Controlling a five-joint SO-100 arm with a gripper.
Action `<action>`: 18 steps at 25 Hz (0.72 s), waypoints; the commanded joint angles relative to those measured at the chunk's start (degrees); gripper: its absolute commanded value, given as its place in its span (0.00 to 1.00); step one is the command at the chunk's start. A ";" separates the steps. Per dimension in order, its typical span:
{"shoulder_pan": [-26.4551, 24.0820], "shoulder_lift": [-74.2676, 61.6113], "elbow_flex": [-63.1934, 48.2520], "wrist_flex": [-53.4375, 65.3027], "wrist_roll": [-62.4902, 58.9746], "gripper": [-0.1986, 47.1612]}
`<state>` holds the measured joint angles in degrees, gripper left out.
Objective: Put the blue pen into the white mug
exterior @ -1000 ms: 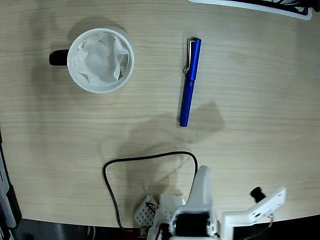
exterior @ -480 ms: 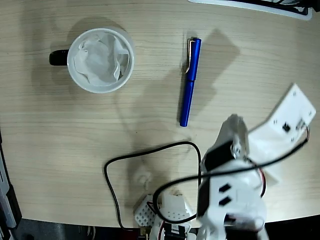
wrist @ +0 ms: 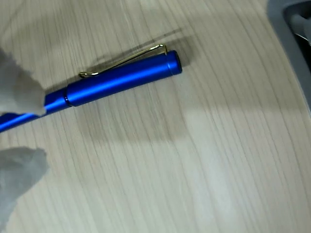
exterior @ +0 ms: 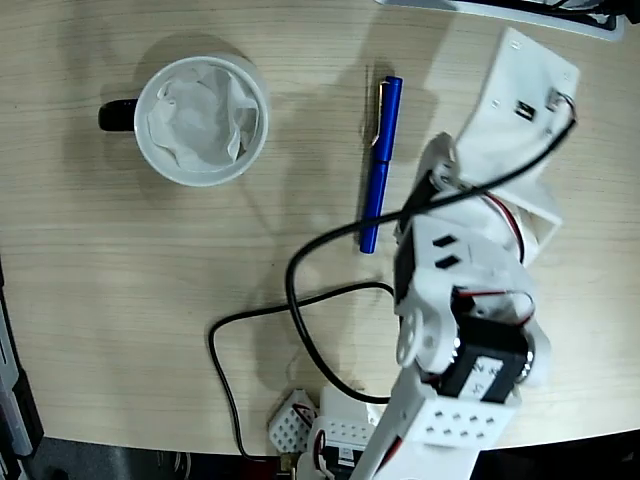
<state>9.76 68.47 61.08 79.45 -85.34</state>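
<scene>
The end effector [wrist: 22,128] hangs over the wooden counter [exterior: 120,280] with its fingers spread, and the blue pen [exterior: 379,165] lies flat just beside it, uncaught, its barrel running past one blurred white fingertip [wrist: 19,94] in the wrist view. A black cable [exterior: 300,315] loops across the counter below the pen, while the white mug [exterior: 201,120] sits well apart to the left in the fixed view, paper crumpled inside. From above, the arm's own white body hides most of the fingers.

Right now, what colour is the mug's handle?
Black, on the white mug; its handle shows best in the fixed view.
</scene>
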 commanded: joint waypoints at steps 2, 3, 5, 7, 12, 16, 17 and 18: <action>-0.88 -0.62 -2.11 3.34 -6.59 0.15; -1.14 -1.23 -2.02 5.19 -8.17 0.14; -2.02 -2.29 -2.02 7.29 -8.61 0.11; -2.55 -3.16 -2.02 7.73 -8.61 0.01; -2.99 -5.80 -2.02 7.73 -8.61 0.16; -2.72 -8.17 -2.20 7.29 -8.61 0.24; -2.55 -8.61 -2.11 6.94 -8.61 0.26; -2.37 -9.05 -2.11 6.42 -8.61 0.27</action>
<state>6.94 58.45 60.47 86.40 -92.55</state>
